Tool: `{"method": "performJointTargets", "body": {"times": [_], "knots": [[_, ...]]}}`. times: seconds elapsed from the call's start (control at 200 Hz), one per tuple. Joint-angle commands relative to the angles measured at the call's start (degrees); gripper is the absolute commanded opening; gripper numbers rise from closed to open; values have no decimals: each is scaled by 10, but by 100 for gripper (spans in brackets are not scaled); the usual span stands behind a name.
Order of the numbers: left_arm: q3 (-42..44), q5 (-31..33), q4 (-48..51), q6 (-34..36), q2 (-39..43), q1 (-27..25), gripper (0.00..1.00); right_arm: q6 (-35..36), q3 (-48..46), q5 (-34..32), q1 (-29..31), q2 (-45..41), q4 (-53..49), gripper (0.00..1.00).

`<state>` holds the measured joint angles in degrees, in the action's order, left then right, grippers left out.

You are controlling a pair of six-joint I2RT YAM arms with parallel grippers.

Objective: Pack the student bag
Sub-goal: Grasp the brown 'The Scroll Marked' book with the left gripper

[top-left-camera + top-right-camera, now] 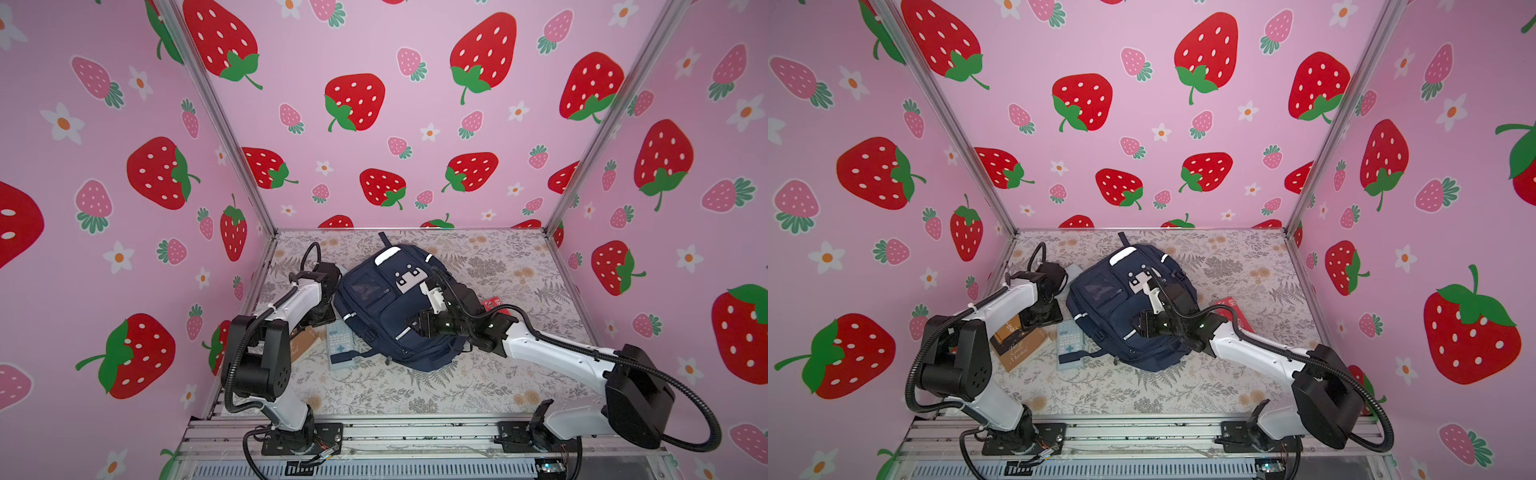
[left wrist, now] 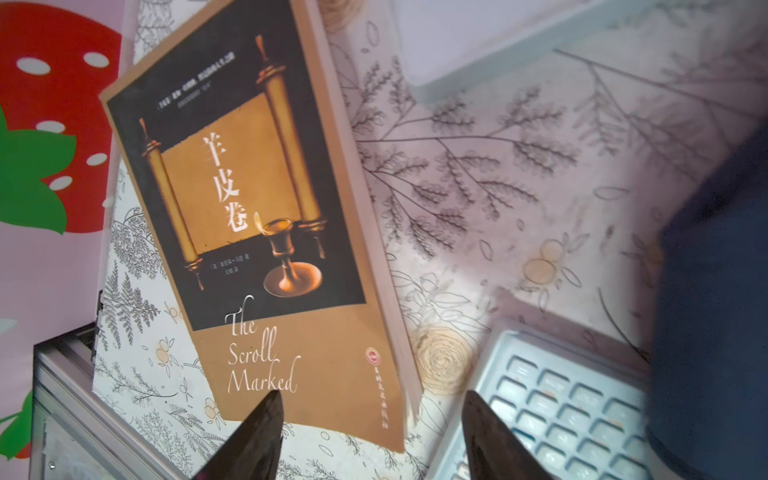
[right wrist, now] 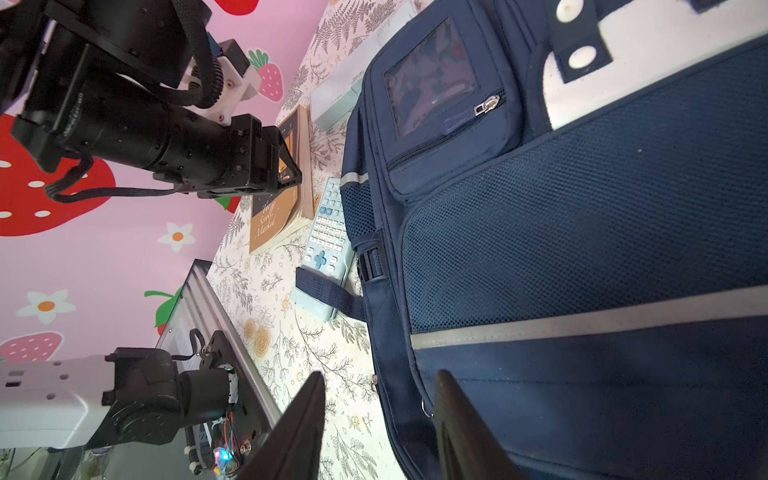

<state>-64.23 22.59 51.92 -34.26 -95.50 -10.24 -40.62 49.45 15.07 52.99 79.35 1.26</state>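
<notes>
Beside student bag (image 1: 374, 299), red item (image 1: 496, 305): top views only

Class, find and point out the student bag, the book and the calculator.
student bag (image 1: 374, 316), in a top view, navy front panel.
book (image 2: 257, 249), left wrist view, middle of the cover.
calculator (image 3: 328, 232), right wrist view, keypad.

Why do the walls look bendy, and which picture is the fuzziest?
In both top views the wide lens splays the posts outward, but all is sharp; in the left wrist view the book is softish and the bag and fingertips are smeared, the fuzziest; in the right wrist view the bag is crisp.
</notes>
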Motion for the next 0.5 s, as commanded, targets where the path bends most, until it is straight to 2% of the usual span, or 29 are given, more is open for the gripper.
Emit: {"method": "performJointTargets", "body": {"times": [0.0, 0.16, 0.33, 0.425, 0.495], "knots": [[-13, 65, 45, -19, -35, -26, 71, 1, -4, 5, -1, -1, 13, 45], [-13, 99, 55, -50, -49, -48, 68, 4, -8, 8, -1, -3, 14, 45], [-17, 113, 58, -64, -50, -48, 58, 6, -15, 8, 0, -8, 13, 45], [-13, 118, 56, -67, -47, -48, 48, 7, -17, 6, -1, -9, 13, 45], [-7, 114, 55, -69, -49, -48, 46, 6, -17, 5, -1, -9, 13, 45]]}}
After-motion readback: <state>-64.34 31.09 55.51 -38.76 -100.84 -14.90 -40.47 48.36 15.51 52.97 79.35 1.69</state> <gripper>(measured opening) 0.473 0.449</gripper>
